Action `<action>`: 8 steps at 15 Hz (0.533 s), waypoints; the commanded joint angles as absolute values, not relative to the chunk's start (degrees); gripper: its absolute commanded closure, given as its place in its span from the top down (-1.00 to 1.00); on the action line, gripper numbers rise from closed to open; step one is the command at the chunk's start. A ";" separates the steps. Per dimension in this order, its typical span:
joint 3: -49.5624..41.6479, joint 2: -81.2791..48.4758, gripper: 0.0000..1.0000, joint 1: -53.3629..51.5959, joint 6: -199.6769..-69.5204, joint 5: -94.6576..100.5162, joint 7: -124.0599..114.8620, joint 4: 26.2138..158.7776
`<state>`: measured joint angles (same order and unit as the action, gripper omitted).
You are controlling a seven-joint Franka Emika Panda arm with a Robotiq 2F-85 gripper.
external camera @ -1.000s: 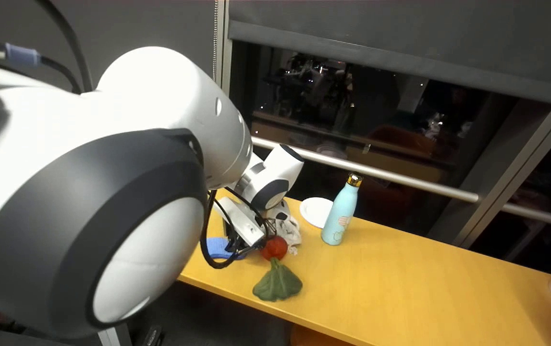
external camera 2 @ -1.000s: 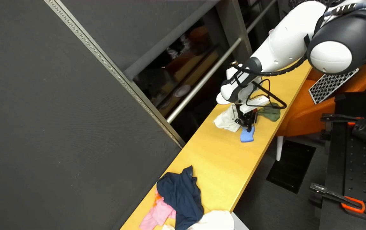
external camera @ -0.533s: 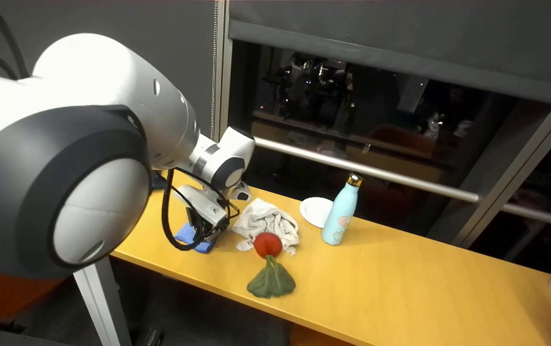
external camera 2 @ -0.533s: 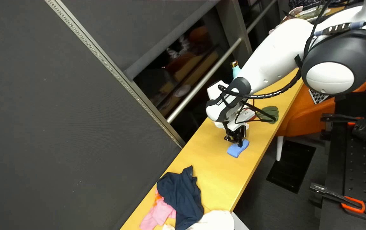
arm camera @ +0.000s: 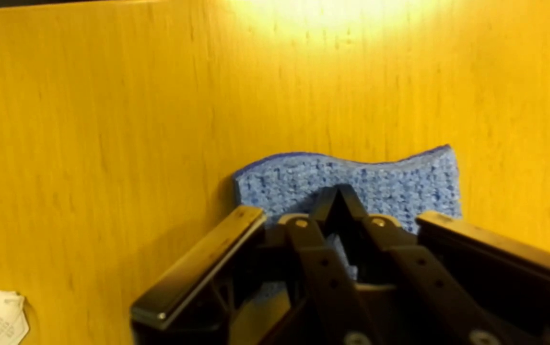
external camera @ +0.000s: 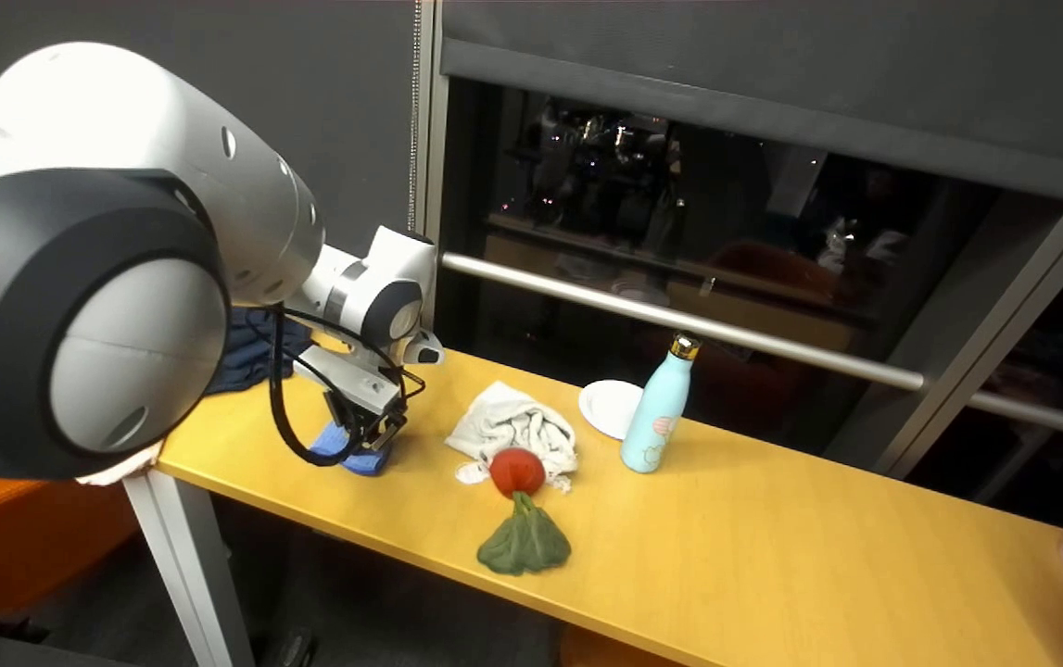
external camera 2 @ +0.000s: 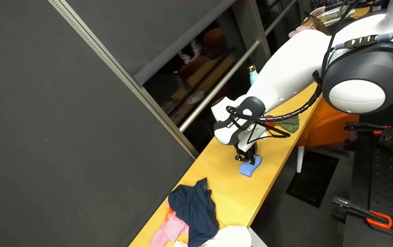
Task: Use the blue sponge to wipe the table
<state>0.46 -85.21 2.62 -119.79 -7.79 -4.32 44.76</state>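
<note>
The blue sponge (arm camera: 409,191) lies flat on the yellow table (arm camera: 111,120), its long edge wavy in the wrist view. My gripper (arm camera: 338,188) is shut, its fingertips closed on the sponge; a thin part of the sponge is pinched between the tips. The fingers hide the near part of the sponge. In both exterior views the sponge (external camera: 331,439) (external camera 2: 249,169) sits under the gripper (external camera 2: 252,162), towards the end of the table with the dark cloth.
A crumpled whitish cloth (external camera: 503,419), a red round object (external camera: 517,472) and a green leafy one (external camera: 524,542) lie beside the gripper. A white plate (external camera: 605,406) and teal bottle (external camera: 659,412) stand beyond. Dark blue (external camera 2: 196,209) and pink clothes (external camera 2: 170,228) lie at the table's end.
My arm and the sponge have moved together along the table, away from the whitish cloth and towards the dark clothes. The red and green objects shifted slightly, then stayed still.
</note>
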 commanded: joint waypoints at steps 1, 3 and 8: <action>-1.81 -85.21 -0.97 1.88 -124.55 -5.10 -6.02 44.60; -3.09 -85.21 -0.97 2.03 -128.07 -3.81 -6.92 45.01; -5.82 -85.22 -0.97 3.98 -132.23 -2.53 -9.73 45.59</action>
